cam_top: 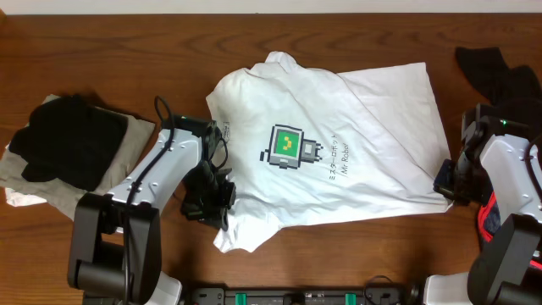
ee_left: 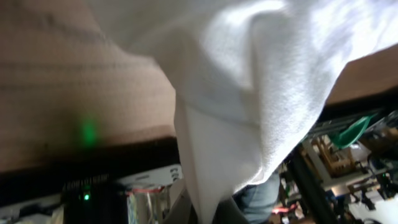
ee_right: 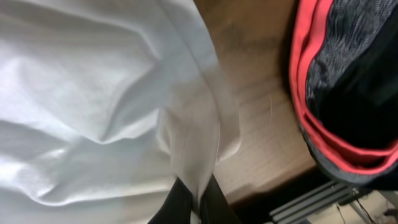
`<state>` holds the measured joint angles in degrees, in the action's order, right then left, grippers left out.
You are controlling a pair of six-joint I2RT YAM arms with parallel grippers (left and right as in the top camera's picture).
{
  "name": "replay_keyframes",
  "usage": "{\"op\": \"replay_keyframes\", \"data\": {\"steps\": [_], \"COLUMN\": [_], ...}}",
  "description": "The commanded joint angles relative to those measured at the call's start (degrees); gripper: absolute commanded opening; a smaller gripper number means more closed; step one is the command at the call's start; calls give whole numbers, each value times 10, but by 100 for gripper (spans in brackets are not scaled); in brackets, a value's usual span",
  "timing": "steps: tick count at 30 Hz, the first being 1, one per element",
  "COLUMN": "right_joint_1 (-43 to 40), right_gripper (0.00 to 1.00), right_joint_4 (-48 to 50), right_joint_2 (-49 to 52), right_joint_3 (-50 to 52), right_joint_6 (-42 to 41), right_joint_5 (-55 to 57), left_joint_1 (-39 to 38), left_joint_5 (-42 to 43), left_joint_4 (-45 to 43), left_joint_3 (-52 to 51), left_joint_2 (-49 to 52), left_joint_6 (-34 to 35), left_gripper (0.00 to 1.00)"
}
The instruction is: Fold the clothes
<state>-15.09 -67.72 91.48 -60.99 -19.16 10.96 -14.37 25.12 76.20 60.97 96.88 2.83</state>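
Seen from overhead, the white T-shirt [cam_top: 339, 110] lies spread across the middle of the wooden table [cam_top: 127, 51], its green-screened robot logo [cam_top: 286, 146] facing up. The left gripper [cam_top: 210, 196] sits at the shirt's lower left edge and the right gripper [cam_top: 446, 180] at its lower right corner. A stack of clothes topped by a black garment [cam_top: 72, 140] rests at the table's left, and a dark garment [cam_top: 495, 68] lies at the far right. In the left wrist view, white cloth hangs in a bunched fold, pinched between that gripper's closed fingers at the bottom. In the right wrist view, the closed fingers clamp the shirt's hem, with a black, red-trimmed garment [ee_right: 348, 81] just beside it on the table.
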Motion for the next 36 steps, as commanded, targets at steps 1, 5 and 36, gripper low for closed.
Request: {"op": "replay_keyframes", "data": {"steps": [1,5,36], "right_joint_1": [-4,-4,-2], "right_gripper": [1,1,1], "right_joint_4": [19,53,247], "right_joint_2": [-4,-4,-3], "right_joint_3": [1,1,2], "right_joint_6": [-14,-14,-1], "right_joint_5": [6,1,-44], "left_joint_1": [4,35,108], "left_joint_5": [-1,-1,79], "left_joint_4": [-9,-21,-282], "left_joint_3": [25,61,96], "left_joint_2": [-11,-11,-11], "left_joint_6": [9,9,55], "left_gripper": [6,6,6]}}
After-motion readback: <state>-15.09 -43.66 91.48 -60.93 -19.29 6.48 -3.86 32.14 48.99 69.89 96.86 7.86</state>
